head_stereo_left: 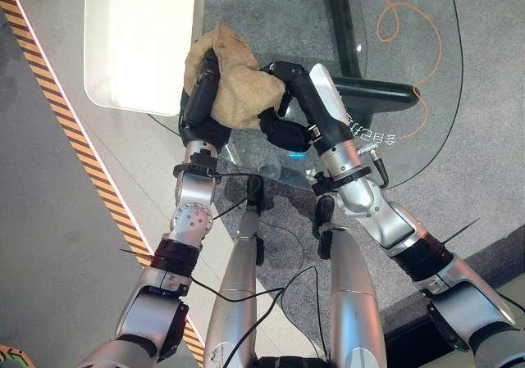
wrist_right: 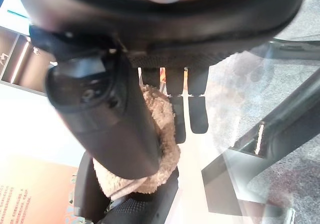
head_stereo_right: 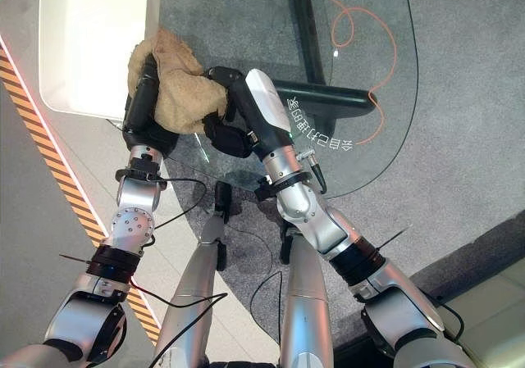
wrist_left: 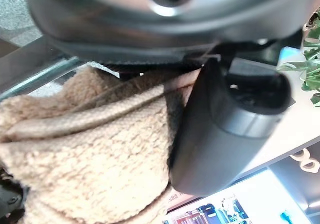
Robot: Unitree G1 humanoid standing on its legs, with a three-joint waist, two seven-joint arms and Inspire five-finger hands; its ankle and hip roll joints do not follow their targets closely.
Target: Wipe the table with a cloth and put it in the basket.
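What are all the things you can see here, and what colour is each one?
cloth: one, tan and fluffy, bunched up over the glass table's near edge, held between the two hands
glass table: one, clear top with a dark bar underneath, floor showing through it
white basket: one, white with rounded corners, beside the table on the robot's left
orange line: one, orange, looping, printed on the glass table top
striped tape: one strip, orange and black, running across the floor on the left
left hand: dark, wrapped round the cloth
right hand: dark, fingers curled against the cloth's other side
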